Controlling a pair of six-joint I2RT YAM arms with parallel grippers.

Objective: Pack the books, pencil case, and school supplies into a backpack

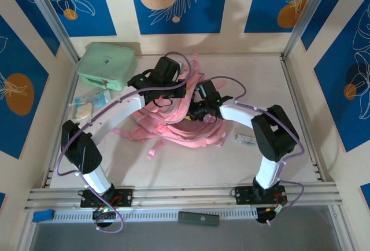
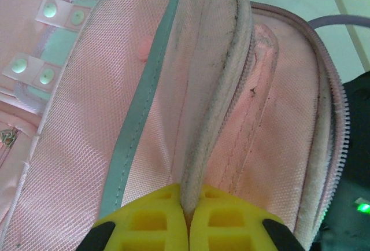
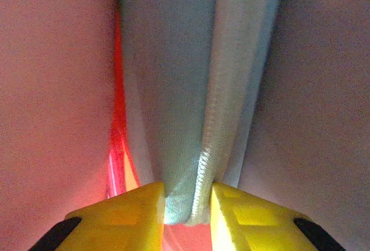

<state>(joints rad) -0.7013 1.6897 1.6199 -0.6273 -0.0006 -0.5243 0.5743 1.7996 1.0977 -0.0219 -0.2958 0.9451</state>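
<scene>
Backpack (image 1: 167, 125): left claw (image 2: 188, 219) clamps its opening rim (image 2: 215, 89); right claw (image 3: 186, 216) grips narrow on a grey-blue fabric fold (image 3: 191, 118) running straight ahead.

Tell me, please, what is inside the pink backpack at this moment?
Pink mesh lining with a grey-green strip shows in the backpack. The right hand pinches grey-blue fabric between pink walls. Whether books lie deeper cannot be seen: the folds cover the bottom.
</scene>
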